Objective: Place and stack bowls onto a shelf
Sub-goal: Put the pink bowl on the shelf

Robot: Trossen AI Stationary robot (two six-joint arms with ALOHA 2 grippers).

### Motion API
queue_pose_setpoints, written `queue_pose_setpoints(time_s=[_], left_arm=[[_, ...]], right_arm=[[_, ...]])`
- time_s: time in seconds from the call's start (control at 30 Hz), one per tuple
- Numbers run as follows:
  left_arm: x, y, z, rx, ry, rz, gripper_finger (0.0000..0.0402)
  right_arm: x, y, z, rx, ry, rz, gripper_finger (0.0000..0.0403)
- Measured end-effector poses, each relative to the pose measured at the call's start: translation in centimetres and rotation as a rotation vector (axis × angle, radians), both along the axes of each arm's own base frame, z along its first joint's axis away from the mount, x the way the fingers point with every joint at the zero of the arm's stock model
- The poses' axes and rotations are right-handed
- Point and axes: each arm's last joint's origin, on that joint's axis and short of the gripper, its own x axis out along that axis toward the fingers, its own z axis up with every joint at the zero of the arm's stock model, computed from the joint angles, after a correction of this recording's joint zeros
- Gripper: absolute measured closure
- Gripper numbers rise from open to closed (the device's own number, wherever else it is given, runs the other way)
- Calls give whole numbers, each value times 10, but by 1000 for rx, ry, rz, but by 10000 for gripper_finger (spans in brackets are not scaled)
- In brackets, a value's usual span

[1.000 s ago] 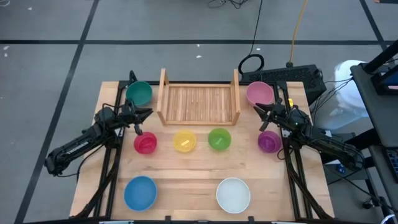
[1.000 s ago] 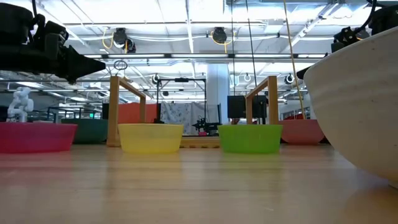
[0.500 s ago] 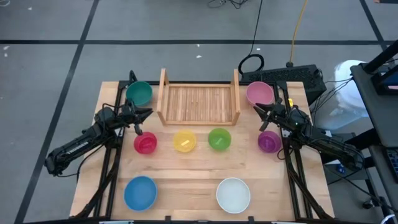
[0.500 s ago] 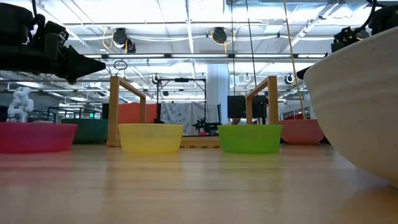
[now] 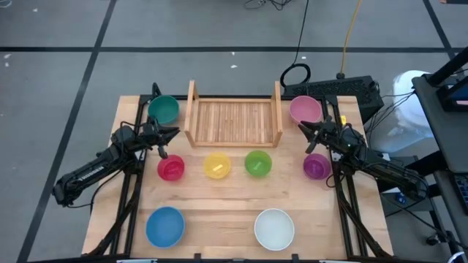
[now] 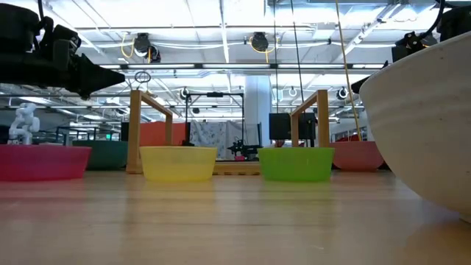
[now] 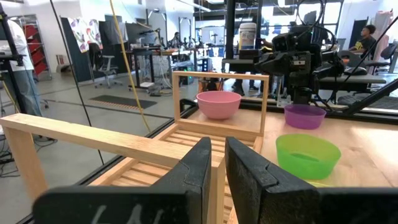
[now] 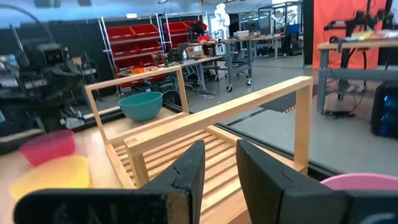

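Eight bowls rest on their bases on the table. In a row stand the red (image 5: 171,167), yellow (image 5: 217,165), light green (image 5: 258,163) and purple (image 5: 316,166) ones. Blue (image 5: 164,226) and white (image 5: 274,228) sit by the near edge. Teal (image 5: 164,109) and pink (image 5: 305,109) flank the wooden shelf (image 5: 234,122), which holds nothing. My left gripper (image 5: 174,132) hovers slightly open between the teal and red bowls, pointing at the shelf (image 7: 217,144). My right gripper (image 5: 301,127) hovers partly open between the pink and purple bowls, facing the shelf (image 8: 219,148).
The shelf's two upright side boards (image 5: 191,111) (image 5: 278,109) stand at its left and right ends. A black box with cables (image 5: 344,91) lies beyond the table's far right corner. Bare tabletop (image 5: 219,204) lies between the bowl row and the two near bowls.
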Motion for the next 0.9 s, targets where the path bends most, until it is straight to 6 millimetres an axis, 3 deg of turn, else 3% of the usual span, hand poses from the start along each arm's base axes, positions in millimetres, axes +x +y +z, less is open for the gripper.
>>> queue_pose_setpoints(time_s=[0.27,0.5,0.67,0.9], left_arm=[[0,0,0,59,21,3,348],[0,0,1,89,23,5,348],[0,0,1,61,14,3,348],[0,0,1,47,9,3,348]], right_arm=[[1,2,1,94,-65,98,316],[2,5,4,-33,26,186,316],[-8,10,40,-146,105,186,316],[-26,19,87,-85,321,206,316]])
